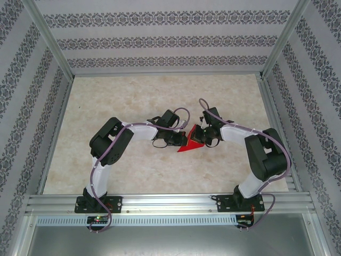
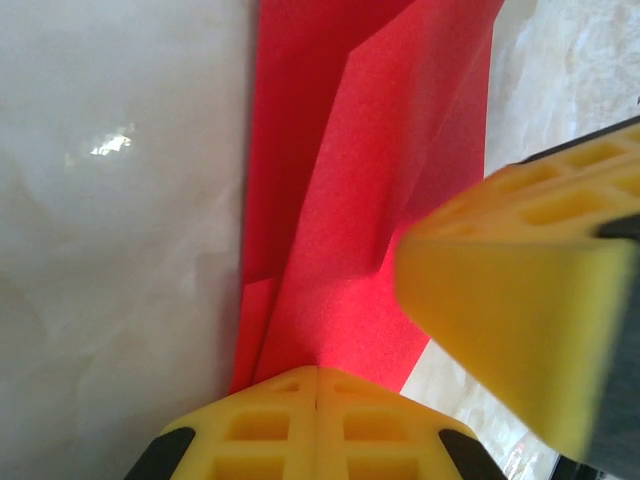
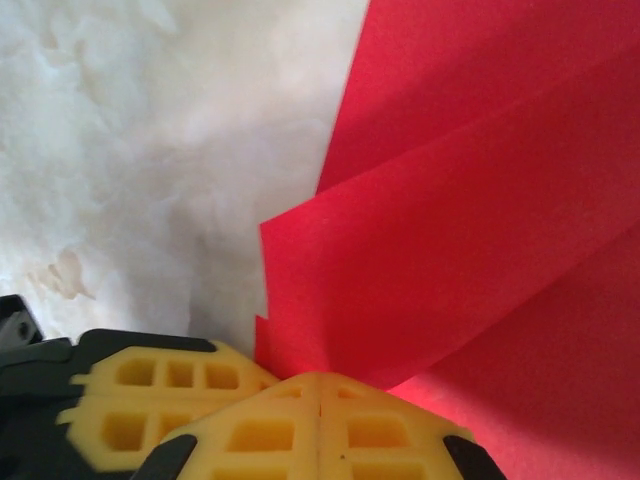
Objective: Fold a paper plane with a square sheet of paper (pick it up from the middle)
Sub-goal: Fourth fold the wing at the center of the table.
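Seen from above: pale marbled table, matte and faintly veined, boxed in by aluminium rails and grey patterned walls. At left, black-and-white left arm trailing a purple cable, elbow out, reaching right.

Left fingers pinched shut on the paper. Up close, blocky yellow left fingers, ribbed like a waffle, pressed together with no gap, red paper fanning out of the seam.

Paper thin, bright red, matte with a fine grain, folded into overlapping layers along straight, crisp creases. Held over the middle of the table between both pairs of fingers. Resting or lifted: cannot tell. From above, a flat wedge with its sharp corner aimed near-left and its broad end far-right. Long axis roughly on that diagonal.

Right fingers likewise clamped tight on the paper, at its broad end. In the right wrist view, the same yellow ribbed right fingers meeting flush, red layers spreading upward from the seam, left fingers just beside at lower left. Farther right, right arm, black and white, elbow out, reaching left.
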Controlling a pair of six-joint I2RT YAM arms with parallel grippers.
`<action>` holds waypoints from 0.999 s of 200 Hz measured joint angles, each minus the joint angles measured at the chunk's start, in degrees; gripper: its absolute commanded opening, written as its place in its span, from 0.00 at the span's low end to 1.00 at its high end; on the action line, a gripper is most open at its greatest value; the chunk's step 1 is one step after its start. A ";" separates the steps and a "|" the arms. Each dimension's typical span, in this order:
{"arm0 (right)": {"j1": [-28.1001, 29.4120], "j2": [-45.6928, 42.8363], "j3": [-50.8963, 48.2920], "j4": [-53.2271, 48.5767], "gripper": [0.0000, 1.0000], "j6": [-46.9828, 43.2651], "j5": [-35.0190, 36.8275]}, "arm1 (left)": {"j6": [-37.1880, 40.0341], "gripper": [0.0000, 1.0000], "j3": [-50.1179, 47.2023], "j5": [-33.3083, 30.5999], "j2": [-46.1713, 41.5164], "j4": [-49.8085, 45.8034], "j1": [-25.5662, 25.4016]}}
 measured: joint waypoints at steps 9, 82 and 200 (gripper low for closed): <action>0.00 0.57 -0.26 0.74 0.00 0.00 -0.17 | 0.00 0.00 0.00 0.09 0.04 0.00 0.00; -0.31 2.45 -1.60 5.20 0.01 0.00 -2.56 | -0.02 0.00 0.26 0.15 0.15 -0.31 0.00; -8.02 3.06 -2.60 5.09 0.02 -0.46 -5.09 | -0.02 0.00 0.72 -1.16 0.31 -0.92 -0.33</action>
